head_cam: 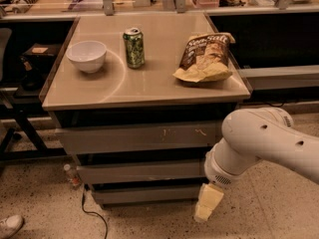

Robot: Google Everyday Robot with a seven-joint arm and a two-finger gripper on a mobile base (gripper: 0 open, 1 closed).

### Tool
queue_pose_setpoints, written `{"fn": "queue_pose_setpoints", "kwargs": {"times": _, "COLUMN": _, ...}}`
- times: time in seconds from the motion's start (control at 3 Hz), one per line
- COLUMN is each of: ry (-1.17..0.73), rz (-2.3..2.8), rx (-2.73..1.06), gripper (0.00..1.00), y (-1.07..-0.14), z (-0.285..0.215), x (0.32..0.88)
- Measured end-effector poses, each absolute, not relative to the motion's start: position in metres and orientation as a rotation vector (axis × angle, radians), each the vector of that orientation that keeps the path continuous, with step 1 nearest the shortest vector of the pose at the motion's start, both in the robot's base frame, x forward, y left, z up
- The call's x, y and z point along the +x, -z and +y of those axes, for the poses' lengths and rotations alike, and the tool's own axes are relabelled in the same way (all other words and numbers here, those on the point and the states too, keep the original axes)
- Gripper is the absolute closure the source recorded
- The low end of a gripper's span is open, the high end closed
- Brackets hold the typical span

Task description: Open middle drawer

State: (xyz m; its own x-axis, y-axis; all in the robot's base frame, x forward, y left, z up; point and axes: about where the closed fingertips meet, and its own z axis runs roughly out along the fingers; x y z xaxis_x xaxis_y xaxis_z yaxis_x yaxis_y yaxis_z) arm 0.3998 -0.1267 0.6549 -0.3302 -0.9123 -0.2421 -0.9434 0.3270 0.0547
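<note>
Robot's basically one fat white arm (269,138) with a smooth rounded shell, kinda tube-shaped. It's got a few small dark dots (263,129) on it that look like screw holes. Near the wrist there's a greyish speckled ring (218,176). The cream-yellow blocky gripper (207,206) sits at the arm's lower end, low in the view, right of centre.
</note>
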Motion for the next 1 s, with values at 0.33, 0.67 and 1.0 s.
{"fn": "queue_pose_setpoints", "kwargs": {"times": 0.33, "ry": -0.278, "rz": 2.418, "rx": -1.709, "gripper": 0.00, "y": -0.655, "z": -0.127, "x": 0.400}}
{"fn": "queue_pose_setpoints", "kwargs": {"times": 0.67, "ry": -0.347, "rz": 2.424, "rx": -1.672, "gripper": 0.00, "y": -0.628, "z": -0.120, "x": 0.401}}
{"fn": "queue_pose_setpoints", "kwargs": {"times": 1.0, "ry": -0.476, "rz": 2.408, "rx": -1.594, "gripper": 0.00, "y": -0.587, "z": -0.109, "x": 0.421}}
